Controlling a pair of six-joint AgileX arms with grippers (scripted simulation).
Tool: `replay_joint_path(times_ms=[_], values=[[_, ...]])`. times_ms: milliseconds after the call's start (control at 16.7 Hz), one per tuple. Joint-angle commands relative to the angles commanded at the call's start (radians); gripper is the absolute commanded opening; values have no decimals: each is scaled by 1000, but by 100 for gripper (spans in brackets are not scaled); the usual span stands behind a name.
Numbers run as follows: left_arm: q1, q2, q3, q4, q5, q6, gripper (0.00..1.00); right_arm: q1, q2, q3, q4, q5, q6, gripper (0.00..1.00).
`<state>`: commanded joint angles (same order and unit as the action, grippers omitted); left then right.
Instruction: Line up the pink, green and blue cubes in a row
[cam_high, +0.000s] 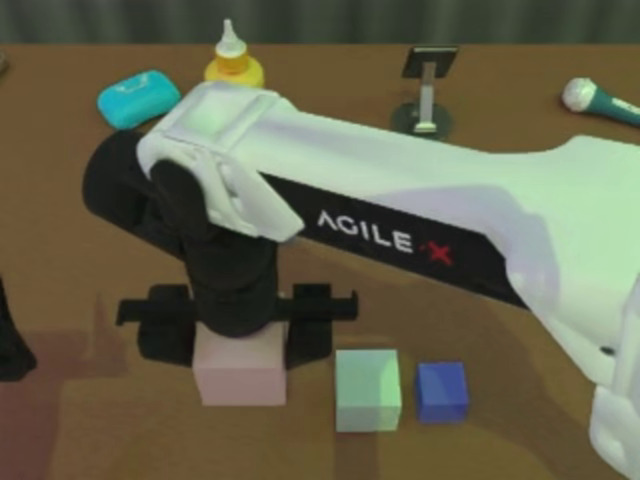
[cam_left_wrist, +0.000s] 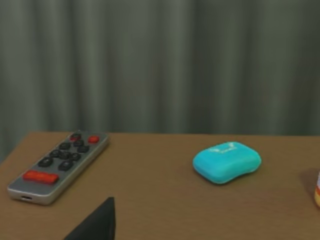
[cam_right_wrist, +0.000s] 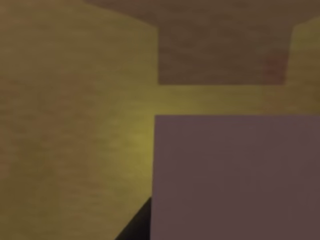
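Brown table (cam_high: 90, 250), curtain behind. Right gripper (cam_high: 238, 322) straddling pink cube (cam_high: 240, 370), jaws spread either side, likely just placing. Green cube (cam_high: 368, 390) beside pink, blue cube (cam_high: 442, 391) beyond: row nearly formed. Left gripper partly seen.

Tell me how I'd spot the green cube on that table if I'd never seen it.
Find the big white right arm that crosses the brown table; the right gripper at its end hangs over the pink cube. On that cube's right stands the green cube, mid-row. It is pale mint, smaller than the pink one and bigger than the blue cube.
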<state>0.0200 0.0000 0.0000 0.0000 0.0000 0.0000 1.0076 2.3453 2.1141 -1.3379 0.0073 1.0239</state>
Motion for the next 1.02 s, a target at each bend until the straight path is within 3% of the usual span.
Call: replay_joint_path(times_ms=[480, 780, 1020], values=[[0, 0, 0, 0, 0, 0, 100, 5, 33, -185, 224, 1, 3, 0], [0, 0, 0, 0, 0, 0, 100, 7, 40, -208, 248, 2, 3, 0], [0, 0, 0, 0, 0, 0, 100, 7, 40, -208, 248, 2, 3, 30]])
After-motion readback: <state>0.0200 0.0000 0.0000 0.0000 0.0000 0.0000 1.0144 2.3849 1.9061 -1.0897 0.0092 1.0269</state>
